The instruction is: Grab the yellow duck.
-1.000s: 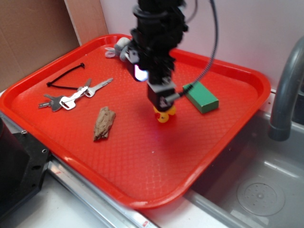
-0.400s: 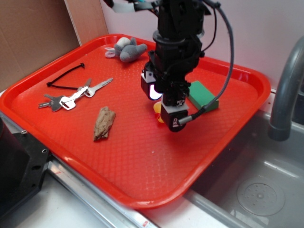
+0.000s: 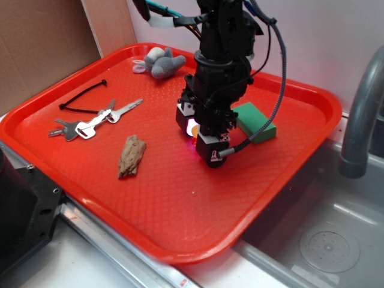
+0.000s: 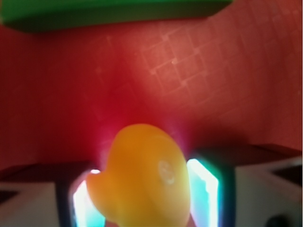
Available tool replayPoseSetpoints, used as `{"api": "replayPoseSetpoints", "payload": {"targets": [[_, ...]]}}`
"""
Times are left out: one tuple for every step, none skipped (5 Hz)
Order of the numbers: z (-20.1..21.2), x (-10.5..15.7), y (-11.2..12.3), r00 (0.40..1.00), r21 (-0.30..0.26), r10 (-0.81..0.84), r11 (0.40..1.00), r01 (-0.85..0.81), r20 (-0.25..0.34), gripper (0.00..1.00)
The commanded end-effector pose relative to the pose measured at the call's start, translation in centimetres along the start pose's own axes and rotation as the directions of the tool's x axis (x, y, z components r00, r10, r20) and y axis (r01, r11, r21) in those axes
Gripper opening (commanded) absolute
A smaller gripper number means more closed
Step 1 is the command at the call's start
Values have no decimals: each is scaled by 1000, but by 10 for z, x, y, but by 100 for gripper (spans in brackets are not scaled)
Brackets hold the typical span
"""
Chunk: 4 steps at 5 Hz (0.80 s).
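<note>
The yellow duck [image 4: 144, 175] fills the bottom of the wrist view, blurred and very close, resting on the red tray [image 4: 213, 71]. My gripper [image 4: 147, 189] is open, with one lit pad on each side of the duck. From the exterior view the gripper [image 3: 193, 133] points straight down at the tray [image 3: 288, 180], just left of the green block [image 3: 255, 122]. The arm hides nearly all of the duck there.
Also on the tray: the green block [image 4: 109, 12] just beyond the duck, a bunch of keys [image 3: 90, 123], a piece of wood [image 3: 131, 156], a black tie [image 3: 84, 96] and a grey plush toy [image 3: 161, 62]. A sink [image 3: 324, 240] and its faucet [image 3: 360, 114] lie to the right.
The gripper came down from above the duck to tray level and now straddles it. The duck, visible below the gripper a second ago, is now mostly hidden in the exterior view.
</note>
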<state>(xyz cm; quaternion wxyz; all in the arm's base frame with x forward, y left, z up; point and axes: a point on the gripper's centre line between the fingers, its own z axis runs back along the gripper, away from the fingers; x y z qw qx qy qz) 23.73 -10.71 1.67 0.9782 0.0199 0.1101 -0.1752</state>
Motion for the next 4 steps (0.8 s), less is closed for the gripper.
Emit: {"api": "replayPoseSetpoints", "payload": {"targets": [[57, -14, -2, 996, 21, 76, 997, -78, 56, 0], [100, -52, -9, 944, 57, 303, 948, -312, 128, 0], [139, -92, -19, 894, 10, 396, 913, -407, 209, 0], [182, -123, -15, 864, -40, 446, 892, -449, 234, 0]]}}
